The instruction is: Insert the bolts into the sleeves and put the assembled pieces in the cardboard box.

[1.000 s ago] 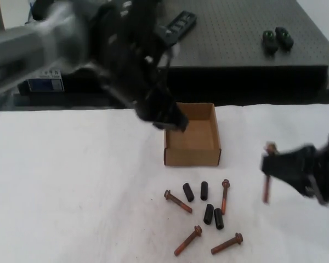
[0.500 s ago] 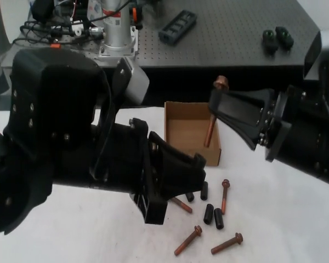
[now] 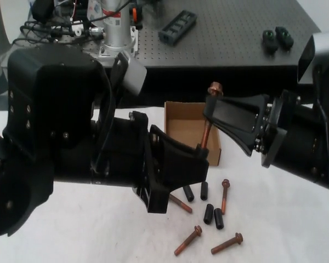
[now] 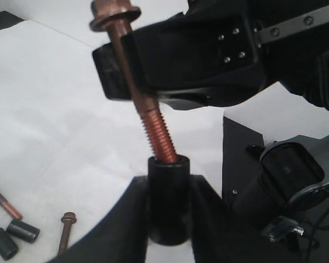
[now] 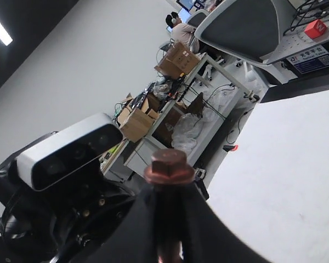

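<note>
We've got the right gripper (image 3: 210,108) clamped on a long copper-coloured flanged bolt (image 4: 153,129). Since half a second back it's slid left and a touch lower, above the open brown cardboard box (image 3: 182,134). The left gripper (image 4: 167,222) pinches a short black cylindrical sleeve (image 4: 167,183) upright, and the bolt's threaded tip now sits just inside its mouth. Loose bolts (image 3: 187,240) and sleeves (image 3: 204,190) lie on the white cloth (image 3: 98,238).

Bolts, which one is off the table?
The bolt in the right gripper, upright, its tip in the sleeve held by the left gripper; the others lie on the cloth.
</note>
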Tool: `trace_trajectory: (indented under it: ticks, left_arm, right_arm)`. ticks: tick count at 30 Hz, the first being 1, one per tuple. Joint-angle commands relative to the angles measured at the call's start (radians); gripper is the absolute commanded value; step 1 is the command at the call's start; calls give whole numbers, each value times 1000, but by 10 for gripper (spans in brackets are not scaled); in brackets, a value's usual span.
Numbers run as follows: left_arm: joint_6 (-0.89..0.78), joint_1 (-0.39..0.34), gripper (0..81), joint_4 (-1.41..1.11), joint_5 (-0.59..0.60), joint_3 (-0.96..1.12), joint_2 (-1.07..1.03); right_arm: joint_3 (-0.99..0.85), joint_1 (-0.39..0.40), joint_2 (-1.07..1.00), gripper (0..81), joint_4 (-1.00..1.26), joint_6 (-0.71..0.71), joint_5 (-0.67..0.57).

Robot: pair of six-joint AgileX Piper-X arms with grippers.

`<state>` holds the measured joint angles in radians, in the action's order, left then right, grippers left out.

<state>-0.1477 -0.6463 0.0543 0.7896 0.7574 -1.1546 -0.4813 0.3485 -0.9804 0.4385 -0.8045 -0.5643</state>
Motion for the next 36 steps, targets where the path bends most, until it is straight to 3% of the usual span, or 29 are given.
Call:
trace_trajectory:
  ticks: [1, 5, 7, 11, 13, 18, 23, 25, 30, 36]
  left_arm:
    - [-15, -4, 7, -35, 3, 7, 9]
    - [-80, -4, 7, -35, -63, 7, 9]
    - [-79, -4, 7, -35, -71, 7, 9]
    - [-77, -4, 7, -35, -98, 7, 9]
    - [-71, -4, 7, -35, -126, 7, 9]
    - [-49, -4, 7, -138, -260, 7, 7]
    - [-72, -4, 7, -414, -440, 9, -47]
    - [-155, -4, 7, -463, -517, 30, -110]
    - [-235, 17, 7, -327, -583, 220, -369]
    - [-213, 33, 7, 80, -628, 692, -738]
  right_arm:
    - [-5, 4, 1, 55, 2, 39, -19]
    - [-5, 4, 1, 50, 2, 68, -60]
    - [-5, 4, 1, 11, 2, 109, -72]
    - [-5, 4, 1, 342, 2, 124, -82]
    - [-5, 4, 1, 404, 2, 124, -82]
    - [-5, -48, 30, 395, -16, 124, -112]
    - [-3, -202, 128, 395, -174, 147, -124]
    - [-3, -265, 172, 395, -301, 178, -124]
    - [-3, -387, 226, 395, -741, 355, -13]
    - [-3, -404, 195, 395, -1082, 521, 186]
